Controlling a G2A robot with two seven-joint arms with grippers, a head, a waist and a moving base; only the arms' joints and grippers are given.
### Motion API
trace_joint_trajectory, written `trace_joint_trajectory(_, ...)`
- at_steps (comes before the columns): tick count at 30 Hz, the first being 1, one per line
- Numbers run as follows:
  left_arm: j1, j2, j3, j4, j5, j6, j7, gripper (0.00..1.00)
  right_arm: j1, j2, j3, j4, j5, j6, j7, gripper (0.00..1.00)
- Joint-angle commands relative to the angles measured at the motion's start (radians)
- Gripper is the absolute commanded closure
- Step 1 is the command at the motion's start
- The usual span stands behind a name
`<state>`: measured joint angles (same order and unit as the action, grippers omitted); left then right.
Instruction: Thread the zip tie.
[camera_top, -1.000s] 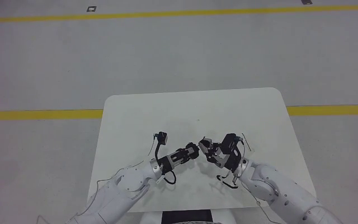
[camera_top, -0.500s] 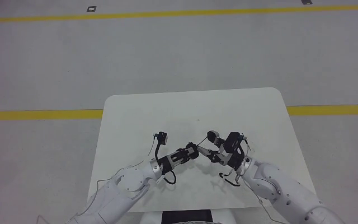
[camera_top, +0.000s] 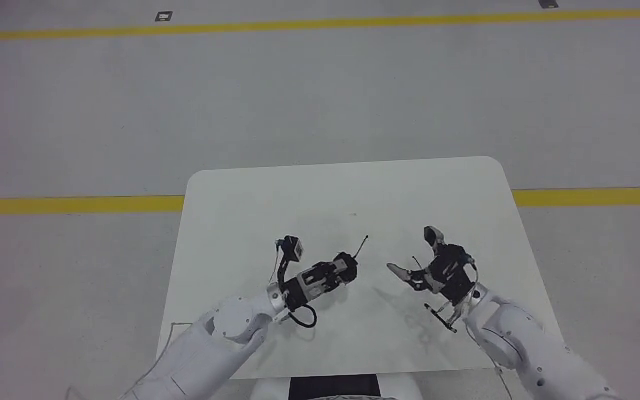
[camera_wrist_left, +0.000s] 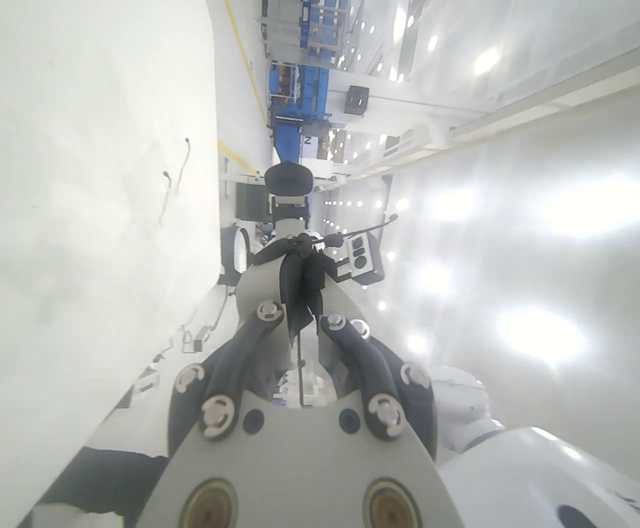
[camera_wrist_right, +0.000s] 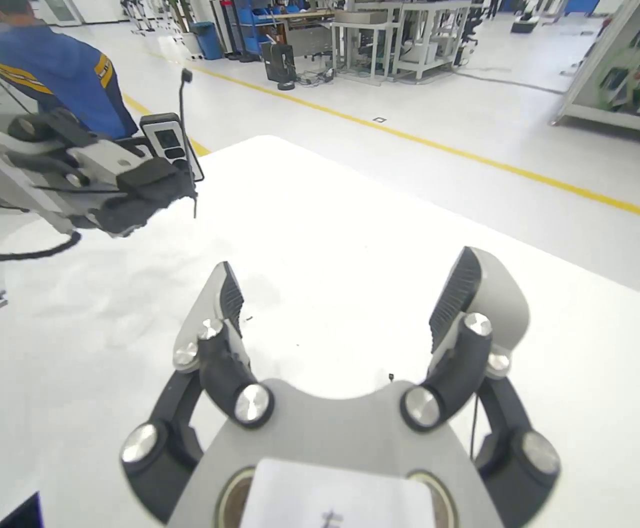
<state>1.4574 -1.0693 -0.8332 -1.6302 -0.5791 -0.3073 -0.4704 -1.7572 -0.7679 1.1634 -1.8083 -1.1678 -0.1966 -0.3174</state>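
Note:
My left gripper (camera_top: 346, 268) is shut on a thin black zip tie (camera_top: 360, 246) over the middle of the white table (camera_top: 300, 200). Its fingertips are wrapped in black padding. The tie sticks out past them, and in the right wrist view the zip tie (camera_wrist_right: 184, 115) rises upright to a small square head beside the left gripper (camera_wrist_right: 145, 195). In the left wrist view the zip tie (camera_wrist_left: 360, 231) runs out from the shut left gripper (camera_wrist_left: 300, 247). My right gripper (camera_top: 415, 262) hovers to the right of it, apart from the tie. The right gripper (camera_wrist_right: 345, 295) is open with nothing between its ribbed pads (camera_wrist_right: 452, 295).
Bare tabletop lies between and beyond the two grippers. The table's far edge (camera_top: 350, 166) and right edge (camera_top: 525, 240) border grey floor with yellow lines (camera_top: 90, 204). Black cables loop beside both wrists.
The right gripper has pulled back to the right, away from the left gripper, and now stands open. The left gripper has stayed in place with the zip tie.

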Motion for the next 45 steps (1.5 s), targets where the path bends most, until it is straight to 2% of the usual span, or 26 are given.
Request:
trace_joint_trajectory(1,0.005,0.0,-0.003,-0.002,-0.068,0.017,-0.035,1.0,-0.012,0.0,0.004,-0.002,-0.067,0.014,-0.045,0.0)
trace_joint_trajectory(4,0.003,-0.001,-0.011,0.001,-0.138,0.038,-0.073,1.0,-0.021,-0.005,-0.005,-0.001,-0.185,0.064,-0.123,0.0)
trace_joint_trajectory(7,0.002,-0.004,-0.011,0.004,-0.175,0.041,-0.082,1.0,-0.015,-0.015,-0.026,0.002,-0.287,0.145,-0.188,0.0)
trace_joint_trajectory(21,0.003,-0.009,-0.01,0.001,-0.212,0.041,-0.069,1.0,-0.012,-0.017,-0.033,0.004,-0.291,0.137,-0.201,0.0)
trace_joint_trajectory(23,0.008,-0.013,-0.007,-0.001,-0.262,0.042,-0.082,1.0,-0.008,-0.025,-0.052,0.029,-0.296,0.138,-0.287,0.0)
trace_joint_trajectory(28,0.015,-0.019,-0.009,0.006,-0.363,0.043,-0.126,1.0,0.017,-0.051,-0.109,0.11,-0.309,0.181,-0.43,0.0)
trace_joint_trajectory(33,0.017,-0.024,-0.014,0.009,-0.429,0.054,-0.17,1.0,0.082,-0.086,-0.194,0.19,-0.349,0.206,-0.55,0.0)
trace_joint_trajectory(37,0.017,-0.03,-0.006,0.013,-0.447,0.052,-0.183,1.0,0.14,-0.117,-0.256,0.243,-0.374,0.24,-0.6,0.0)
trace_joint_trajectory(40,0.013,-0.034,-0.003,0.021,-0.448,0.046,-0.19,1.0,0.176,-0.14,-0.288,0.283,-0.4,0.309,-0.623,0.0)
trace_joint_trajectory(45,0.01,-0.034,-0.002,0.024,-0.43,0.04,-0.19,1.0,0.176,-0.14,-0.288,0.283,-0.4,0.309,-0.623,0.0)
